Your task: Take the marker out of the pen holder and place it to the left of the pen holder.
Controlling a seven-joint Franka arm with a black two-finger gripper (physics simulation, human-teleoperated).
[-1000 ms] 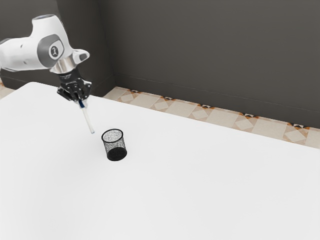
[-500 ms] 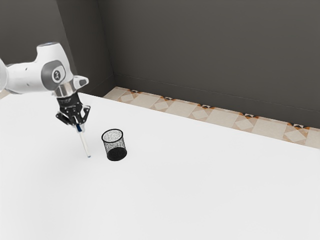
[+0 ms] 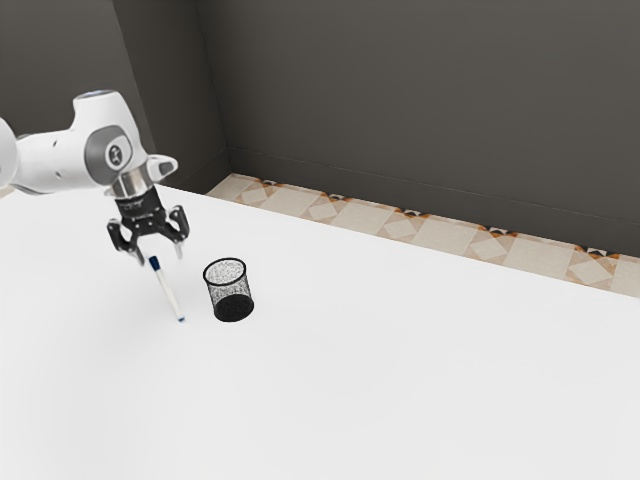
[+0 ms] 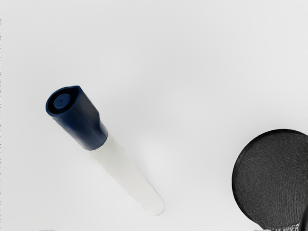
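Blue-capped marker (image 3: pixel 169 293), just released, tilts at the exterior view's nine o'clock from the pen holder (image 3: pixel 230 286); the gripper (image 3: pixel 160 256) has spread apart, so settling probably completes placement.

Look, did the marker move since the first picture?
Yes, down: in the exterior view, the marker's lower end went from the pen holder's rim level to its base level.

Bench (image 3: pixel 420 370): white, smooth, plain surface. Black mesh pen holder (image 3: pixel 231 290) stands upright on it, mouth up, at eight o'clock from the exterior view's centre. Marker (image 3: pixel 168 289), blue cap uppermost, is near the holder at its nine o'clock in that view; contact of its lower end with the bench cannot be determined.
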